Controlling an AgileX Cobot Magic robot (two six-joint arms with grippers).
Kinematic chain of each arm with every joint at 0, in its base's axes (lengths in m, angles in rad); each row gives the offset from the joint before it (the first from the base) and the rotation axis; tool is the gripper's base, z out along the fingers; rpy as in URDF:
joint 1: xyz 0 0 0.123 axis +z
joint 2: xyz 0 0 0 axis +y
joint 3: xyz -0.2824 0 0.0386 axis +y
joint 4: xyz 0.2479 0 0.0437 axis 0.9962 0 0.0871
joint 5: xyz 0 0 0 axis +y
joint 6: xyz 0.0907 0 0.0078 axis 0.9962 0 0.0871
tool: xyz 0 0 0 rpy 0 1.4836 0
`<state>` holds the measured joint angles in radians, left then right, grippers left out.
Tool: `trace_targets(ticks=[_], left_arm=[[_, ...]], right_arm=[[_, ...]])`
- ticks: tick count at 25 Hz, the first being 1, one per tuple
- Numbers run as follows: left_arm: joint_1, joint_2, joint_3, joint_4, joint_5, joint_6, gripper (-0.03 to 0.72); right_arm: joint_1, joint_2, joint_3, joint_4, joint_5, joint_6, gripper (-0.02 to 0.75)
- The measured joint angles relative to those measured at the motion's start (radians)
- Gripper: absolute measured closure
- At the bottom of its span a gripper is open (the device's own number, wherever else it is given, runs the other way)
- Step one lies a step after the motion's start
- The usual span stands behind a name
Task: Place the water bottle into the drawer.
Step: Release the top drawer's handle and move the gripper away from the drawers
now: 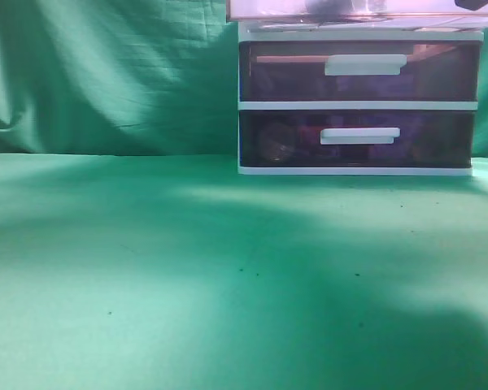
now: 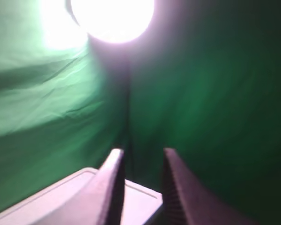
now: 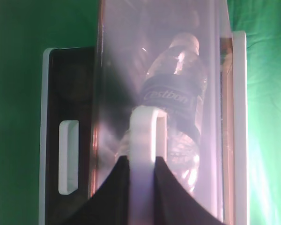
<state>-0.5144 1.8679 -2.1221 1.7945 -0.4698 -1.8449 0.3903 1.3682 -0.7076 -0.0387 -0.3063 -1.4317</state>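
In the right wrist view, nearest the lens, the right pincer (image 3: 142, 176) has its two dark fingers pressed against either side of the white bar handle (image 3: 145, 136) of the top drawer (image 3: 113, 84), so it is clamped on that handle. Just beyond, through the translucent pinkish front and floor, the water bottle (image 3: 178, 112) lies on its side inside the drawer, dark label showing, cap end pointing away from the handle. The bottle is already in; the drawer stands pulled out over the white frame (image 3: 46, 131) of the unit, and a lower drawer's handle (image 3: 68, 157) shows to the left.

The left pincer (image 2: 140, 176) hangs with its fingers parted by a narrow gap and nothing between them, above a pale corner that is probably the unit's top; behind it are the green backdrop and a glaring lamp.

From the exterior view, the green tabletop (image 1: 187, 276) is nearest, then the cabinet with its two lower drawers (image 1: 358, 106) shut, and the opened top drawer juts toward the camera at the upper edge of the frame.

The likely remaining step is pushing the drawer shut. Risks, as I judge them: a skewed push could jam the drawer in its rails; the light unit could slide back on the cloth; the bottle might roll and knock about; the grip could slip off the smooth bar.
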Motion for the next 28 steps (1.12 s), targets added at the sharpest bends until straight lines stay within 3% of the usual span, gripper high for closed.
trace_targets(ticks=[4, 7, 14, 20, 28], left_arm=[[0.017, -0.03, 0.003, 0.013, -0.101, 0.017, 0.688], [0.036, -0.05, 0.092, 0.013, -0.145, 0.003, 0.688], [0.063, -0.145, 0.474, 0.013, -0.165, -0.01, 0.688], [0.063, -0.312, 0.786, 0.013, -0.165, -0.012, 0.688], [0.063, -0.564, 1.073, 0.013, -0.165, -0.02, 0.688]], right_arm=[[0.0, 0.0, 0.0, 0.0, -0.013, 0.008, 0.641], [0.0, 0.0, 0.0, -0.002, -0.02, 0.017, 0.641], [0.0, 0.0, -0.025, -0.007, -0.041, 0.056, 0.641], [0.0, 0.002, -0.119, -0.014, 0.086, 0.046, 0.641], [-0.076, 0.046, -0.214, -0.059, 0.194, 0.028, 0.641]])
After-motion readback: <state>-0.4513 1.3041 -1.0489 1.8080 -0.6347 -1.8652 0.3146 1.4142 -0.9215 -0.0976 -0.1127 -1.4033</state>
